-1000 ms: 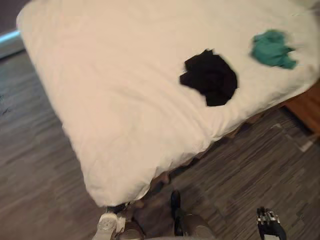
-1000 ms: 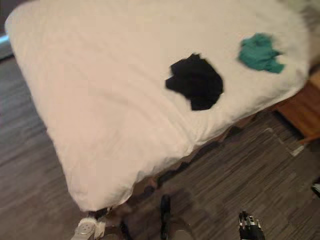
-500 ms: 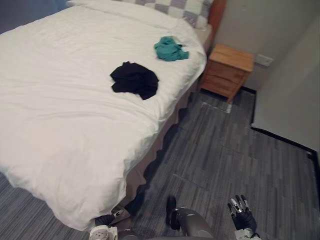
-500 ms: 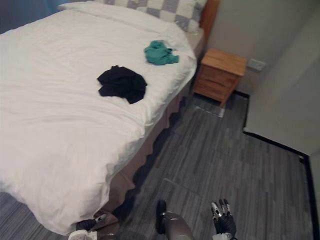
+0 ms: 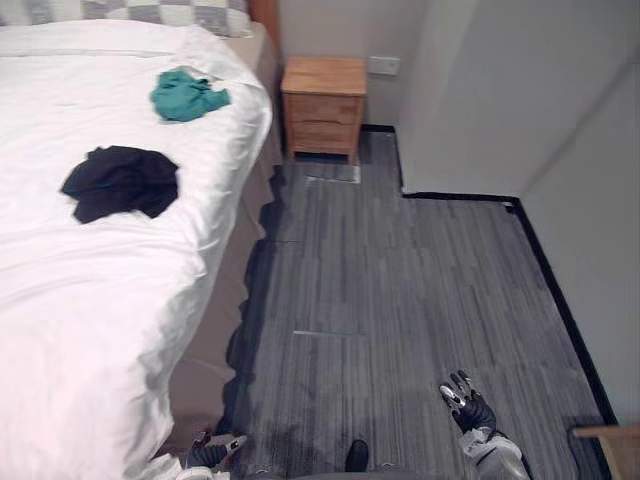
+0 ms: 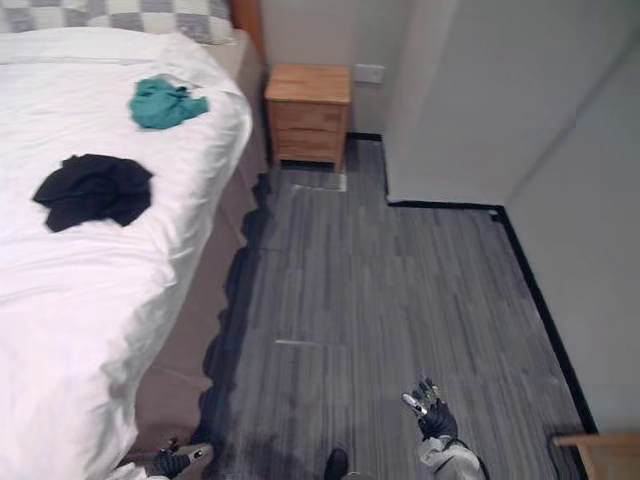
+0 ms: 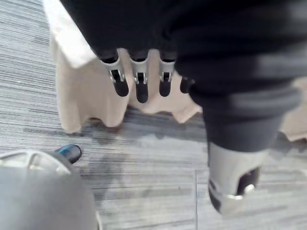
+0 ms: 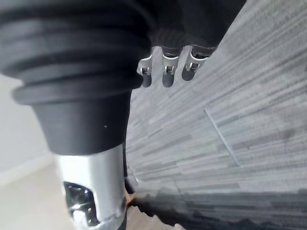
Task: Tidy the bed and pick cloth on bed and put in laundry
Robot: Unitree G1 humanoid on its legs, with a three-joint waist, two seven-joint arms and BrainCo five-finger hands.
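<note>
Left eye view showed the black cloth crumpled on the white bed at about ten o'clock, with the teal cloth beyond it at roughly one o'clock from it, near the checked pillow. Both lay well apart from either hand. The left hand hung at seven o'clock, just beside the beige bed skirt, fingers straight and released, holding nothing. The right hand hung at five o'clock over the grey floor, likewise slack and empty.

The likeliest trouble was reach. A stretch from the bed's edge might end short, or the fingers might gather the white cover along with the cloth and rumple it. The left hand could also snag the skirt. Going for the teal cloth risked bumping the wooden nightstand at twelve o'clock.
</note>
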